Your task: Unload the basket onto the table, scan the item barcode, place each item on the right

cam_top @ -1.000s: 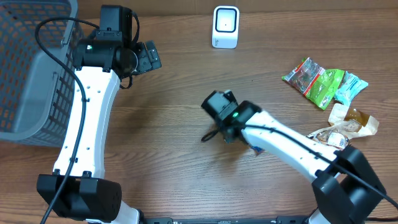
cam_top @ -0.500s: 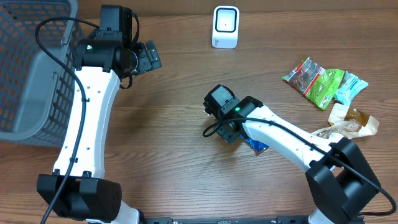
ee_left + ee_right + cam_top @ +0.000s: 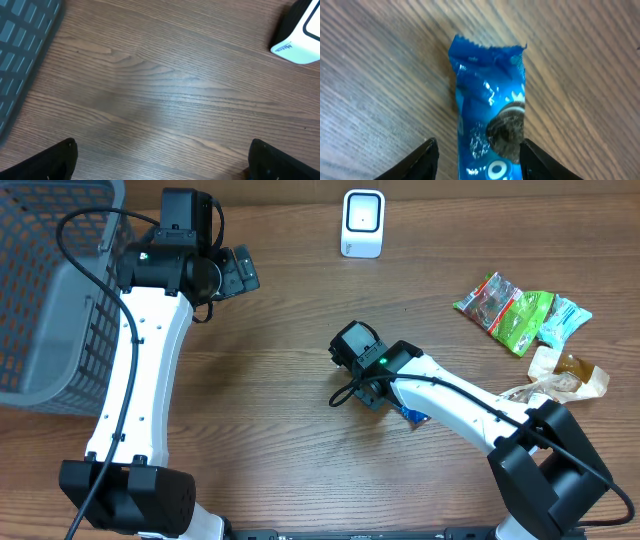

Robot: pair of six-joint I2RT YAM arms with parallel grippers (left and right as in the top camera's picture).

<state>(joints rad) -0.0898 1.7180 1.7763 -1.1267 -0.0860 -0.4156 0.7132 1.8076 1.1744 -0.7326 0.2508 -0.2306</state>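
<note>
Your right tool (image 3: 479, 148) stands spread around the crinkly blue foil cookie packet (image 3: 487, 100), likely light and slippery: pinch its middle gently

grey basket (image 3: 30, 330), snack packets (image 3: 520, 315), wooden table (image 3: 280, 440)

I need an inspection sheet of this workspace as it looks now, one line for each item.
Surface: wooden table, brown grain.
Job's things: white scanner upright at the far edge; blue cookie packet flat on the table.
Clutter: snack packets heaped at the right.
Grippers: left gripper open above wood; right gripper open, astride the blue cookie packet.
Cables: black cable loops off the left arm.
Surroundings: grey basket at the left.
</note>
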